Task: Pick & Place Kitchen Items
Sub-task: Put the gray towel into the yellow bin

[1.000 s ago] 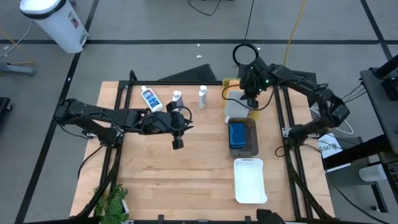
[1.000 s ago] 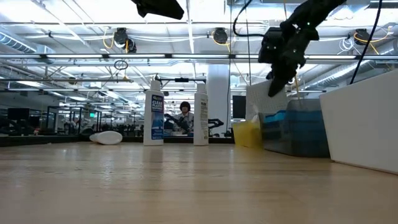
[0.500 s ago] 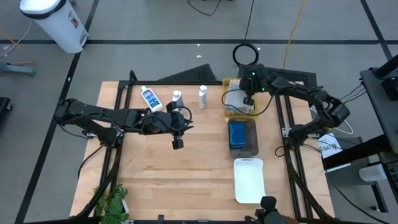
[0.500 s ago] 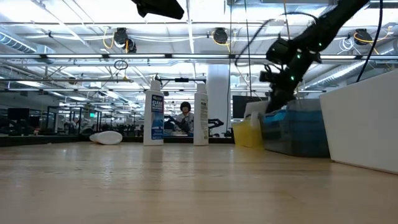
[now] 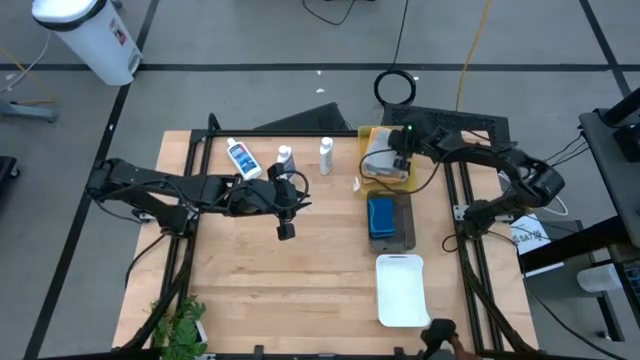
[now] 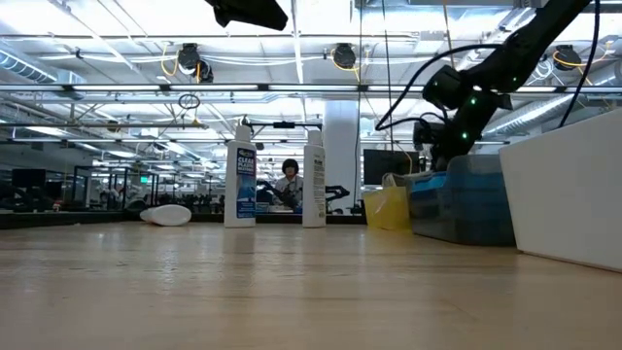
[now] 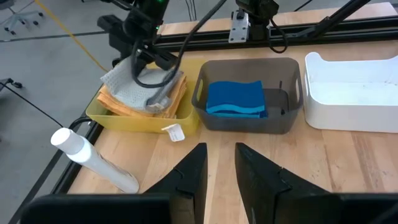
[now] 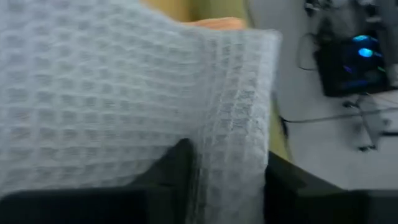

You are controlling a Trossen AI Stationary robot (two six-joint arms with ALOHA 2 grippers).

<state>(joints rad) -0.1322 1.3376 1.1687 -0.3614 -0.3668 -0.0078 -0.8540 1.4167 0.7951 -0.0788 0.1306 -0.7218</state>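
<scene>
One grey towel (image 7: 144, 82) is being laid on the orange towel (image 7: 127, 103) in the yellow tray (image 7: 142, 118), and the right gripper (image 5: 397, 160) is sitting low right over it. Its fingers are straddling a fold of the weave in the right wrist view, but whether they are pinching or letting go, I cannot tell. So this is looking like the drop-off; next it is needing a clean release and a straight lift. Blue cloths (image 7: 236, 99) are lying in the dark grey tray (image 7: 247, 117) just beside that claw. Left gripper (image 5: 285, 229) is hanging well away with its fingers narrowly parted, nothing in them.
</scene>
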